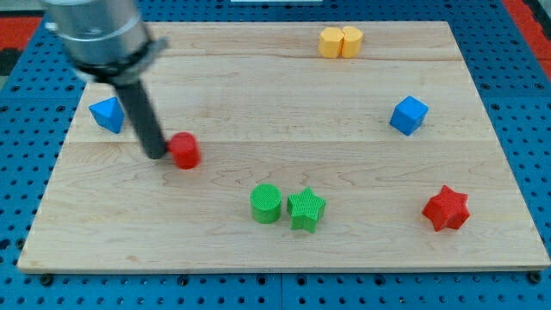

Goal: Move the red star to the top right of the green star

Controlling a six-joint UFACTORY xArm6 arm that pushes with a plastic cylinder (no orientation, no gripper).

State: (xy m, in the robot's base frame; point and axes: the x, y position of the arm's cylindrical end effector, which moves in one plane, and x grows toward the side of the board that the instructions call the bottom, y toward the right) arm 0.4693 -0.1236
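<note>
The wooden table [284,95] lies on a blue board with holes [516,77]. The arm has no hand that opens or closes; it ends in a dark rod [142,116], and my tip [157,155] stands on the table in the left half, about midway between the top edge and the bottom edge. My tip is just beside a small red block [184,150], on its left side, and it looks like it touches it, but I cannot tell this for sure. The shape of this red block seems round, like a short cylinder.

The red star [446,208] is near the bottom right corner of the table, well apart from my tip. The green star [306,209] is near the middle of the bottom edge, and a green cylinder [266,203] stands just beside it on the view's left, almost touching. The red star is to the view's right of the green star, at nearly the same height.

A blue triangular block [108,114] is near the left edge, to the view's left of the rod. A blue cube [408,115] is toward the right edge. Two yellow blocks side by side are at the top edge, right of the middle.
</note>
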